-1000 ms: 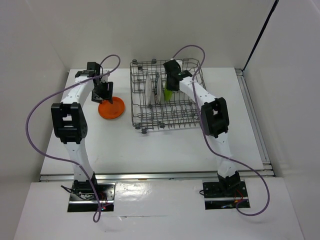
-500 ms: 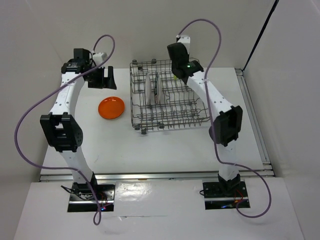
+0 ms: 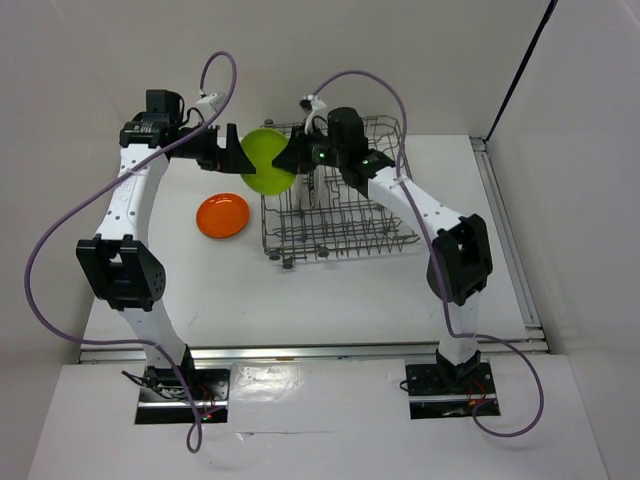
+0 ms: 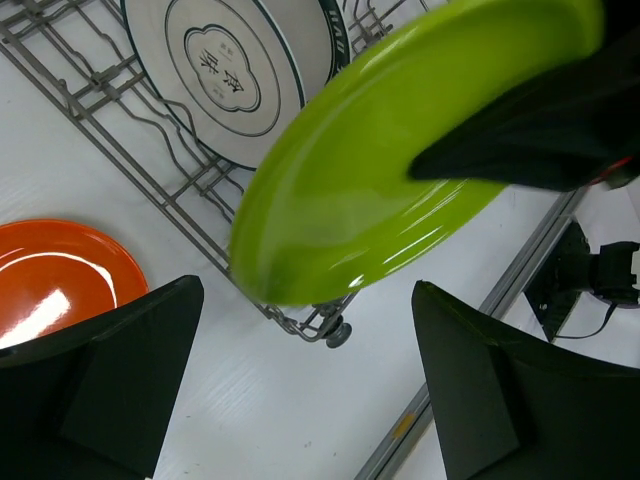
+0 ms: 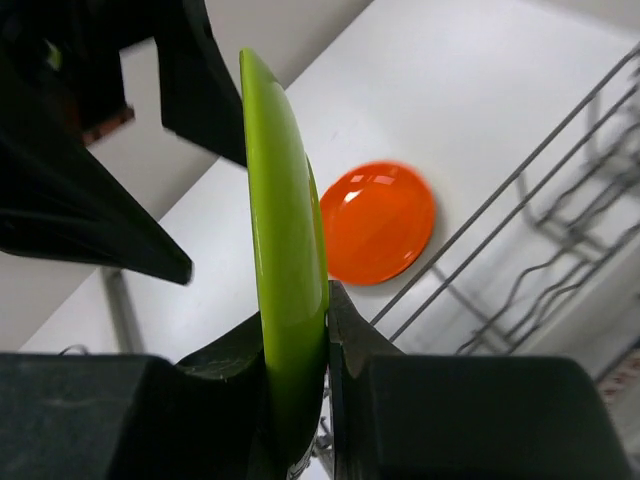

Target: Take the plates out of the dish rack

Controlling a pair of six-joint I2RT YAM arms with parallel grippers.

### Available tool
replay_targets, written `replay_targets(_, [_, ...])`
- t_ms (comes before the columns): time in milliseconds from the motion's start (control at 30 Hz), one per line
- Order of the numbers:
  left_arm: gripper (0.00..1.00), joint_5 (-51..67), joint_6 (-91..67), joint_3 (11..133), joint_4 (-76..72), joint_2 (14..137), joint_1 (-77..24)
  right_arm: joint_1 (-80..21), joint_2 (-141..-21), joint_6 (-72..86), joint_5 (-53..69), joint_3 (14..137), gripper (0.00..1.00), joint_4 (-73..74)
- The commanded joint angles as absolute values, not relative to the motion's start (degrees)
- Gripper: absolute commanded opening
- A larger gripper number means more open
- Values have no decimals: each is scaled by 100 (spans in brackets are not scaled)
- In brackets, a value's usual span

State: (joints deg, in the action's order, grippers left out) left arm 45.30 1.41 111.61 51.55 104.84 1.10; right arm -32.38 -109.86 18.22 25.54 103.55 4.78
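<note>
My right gripper [image 3: 296, 160] is shut on the lime green plate [image 3: 266, 161], holding it edge-up in the air over the left edge of the wire dish rack [image 3: 340, 225]. In the right wrist view the plate [image 5: 285, 290] stands pinched between my fingers. My left gripper [image 3: 228, 150] is open just left of the plate, not touching it; in the left wrist view the plate [image 4: 400, 170] hangs above its spread fingers. The orange plate [image 3: 222, 215] lies flat on the table left of the rack. A white plate with a teal rim [image 4: 235, 70] stands in the rack.
The rack's corner wheel [image 4: 338, 335] sits just below the green plate. White walls close in the table at the back and sides. The table's metal edge strip [image 4: 480, 330] runs on the right of the left wrist view.
My right gripper lifted the green plate out of the rack and swung it left over the rack's left edge. My left gripper rose from the orange plate and turned toward the green plate.
</note>
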Motion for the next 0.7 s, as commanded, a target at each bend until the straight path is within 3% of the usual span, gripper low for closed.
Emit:
replay_targets(0, [100, 4657, 359, 11153, 5194, 10503, 114, -3348, -11109, 2249, 3919, 10274, 0, -483])
replay_targets(167, [98, 4501, 264, 10688, 5001, 10371, 114, -3349, -11250, 2451, 4393, 10056, 0, -816])
replay_targets(367, [41, 4956, 598, 10872, 5590, 10731, 166, -3349, -11303, 2672, 4597, 9765, 0, -1274])
replay_targets(400, [19, 4957, 598, 10933, 5642, 10731, 167, -3349, -11355, 2672, 4597, 9765, 0, -1274])
replay_targets(467, [2, 5010, 598, 11012, 5695, 10784, 229, -3349, -11416, 2672, 4527, 9905, 0, -1082])
replay_targets(500, [0, 5010, 598, 11065, 5695, 10784, 298, -3349, -11469, 2620, 4526, 9984, 0, -864])
replay_targets(567, [0, 5010, 598, 11065, 5695, 10731, 351, -3349, -11470, 2566, 4395, 10177, 10, -643])
replay_targets(667, [0, 5062, 431, 11065, 5695, 10591, 641, -3349, -11470, 2417, 4237, 10317, 40, -352])
